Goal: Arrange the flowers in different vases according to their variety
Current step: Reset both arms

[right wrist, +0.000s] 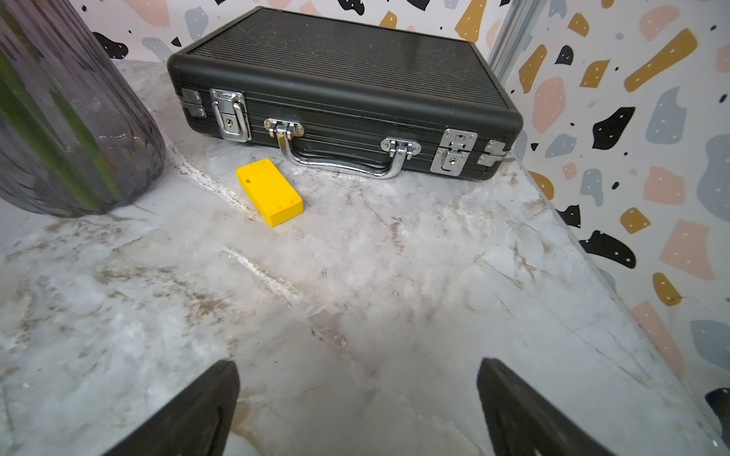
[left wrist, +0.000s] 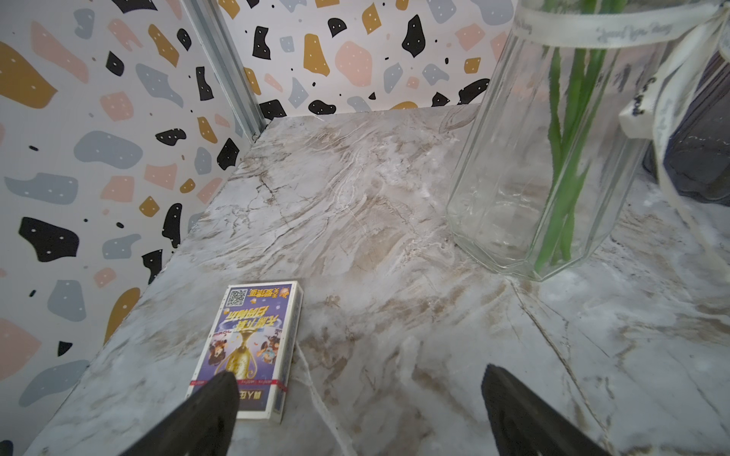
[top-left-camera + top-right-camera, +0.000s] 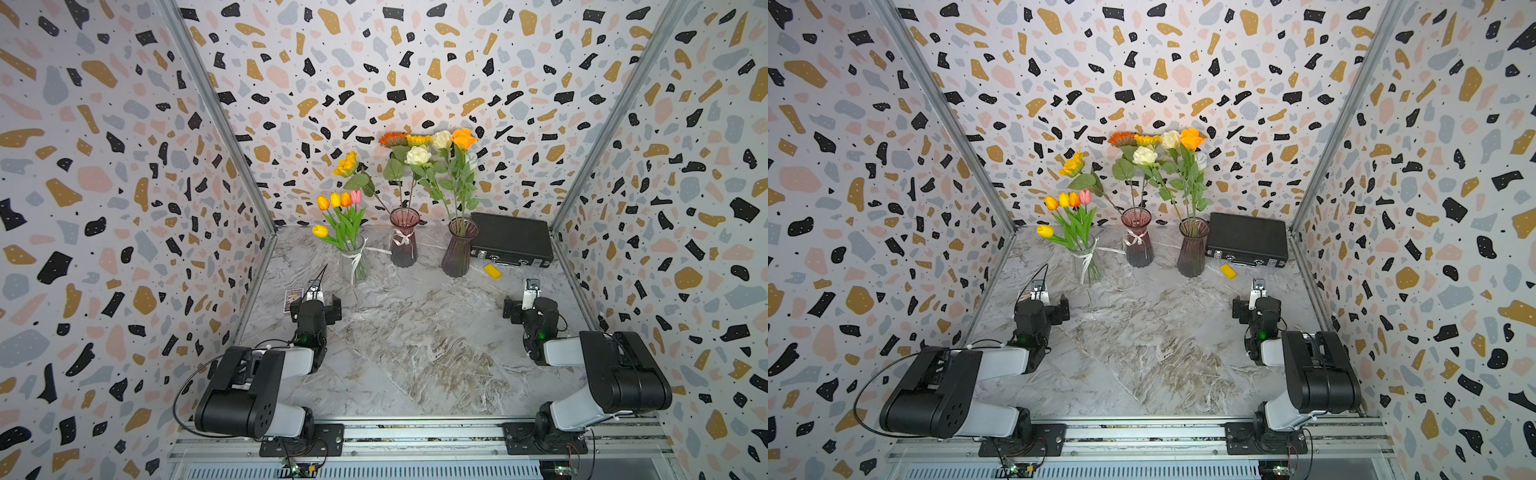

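Left end effector (image 2: 357, 373) and right end effector (image 1: 357, 363) hang wide open and empty over the near desk (image 3: 415, 340), with flowers (image 3: 392, 139) upright farther back, tulips (image 3: 337, 201) in the clear vase (image 3: 353, 266) nearest the left arm, roses (image 3: 464, 138) in the plain purple vase (image 3: 458, 251) nearest the right.

Pink-purple vases (image 3: 404, 243), yellow-orange tulips (image 3: 334, 200), black case (image 3: 511, 239), yellow block (image 1: 269, 191), grey-veined marble table (image 3: 415, 332)

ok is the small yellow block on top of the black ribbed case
No, the yellow block lies on the marble tabletop near the case.
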